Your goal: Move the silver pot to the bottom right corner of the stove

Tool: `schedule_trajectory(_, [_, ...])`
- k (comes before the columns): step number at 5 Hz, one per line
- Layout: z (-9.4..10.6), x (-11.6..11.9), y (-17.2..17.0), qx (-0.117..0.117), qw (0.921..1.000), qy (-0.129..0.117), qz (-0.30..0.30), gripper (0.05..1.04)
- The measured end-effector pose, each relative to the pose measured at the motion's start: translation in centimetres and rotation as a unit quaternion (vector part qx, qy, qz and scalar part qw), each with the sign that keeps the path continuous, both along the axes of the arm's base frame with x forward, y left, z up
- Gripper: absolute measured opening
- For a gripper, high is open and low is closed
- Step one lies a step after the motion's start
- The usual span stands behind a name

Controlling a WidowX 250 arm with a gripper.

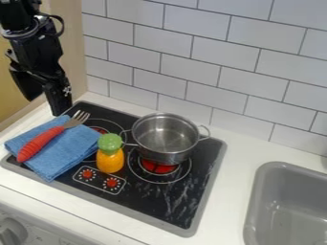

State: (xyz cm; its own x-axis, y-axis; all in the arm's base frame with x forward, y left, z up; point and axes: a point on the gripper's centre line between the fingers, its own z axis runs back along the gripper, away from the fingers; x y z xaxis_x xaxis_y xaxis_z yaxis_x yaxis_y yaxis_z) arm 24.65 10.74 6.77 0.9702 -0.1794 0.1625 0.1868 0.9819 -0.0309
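The gripper (45, 106) hangs at the upper left, above the back left corner of the stove, open and with nothing between its fingers. It stands well to the left of the silver pot (167, 139), apart from it. The pot is upright and empty, with a loop handle on each side. It rests on the black stove (172, 206), toward the back right, covering the rear part of the right burner, whose red centre shows in front of it.
A folded blue cloth (67, 150) with a red-handled fork (39, 143) on it covers the stove's left part. An orange bottle with a green top (110, 160) stands left of the pot. A grey sink (256, 201) lies at the right; a tiled wall (191, 62) runs behind.
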Motion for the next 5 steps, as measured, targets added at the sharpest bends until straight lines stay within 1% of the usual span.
schedule_trajectory(1, [-1.3,-1.1,-0.8,-0.016,0.9996,0.024,0.000,0.999])
schedule_trajectory(2, [-1.7,-0.9,-2.1,-0.053,0.9982,0.030,0.002,0.999])
schedule_trajectory(3, [-1.7,0.2,-3.9,-0.092,0.9954,0.026,-0.007,0.999])
schedule_trajectory(4, [-0.9,1.9,-5.2,-0.111,0.9937,0.007,-0.017,0.999])
schedule_trajectory(5, [-0.7,3.5,-6.5,-0.122,0.9922,0.000,-0.025,0.999])
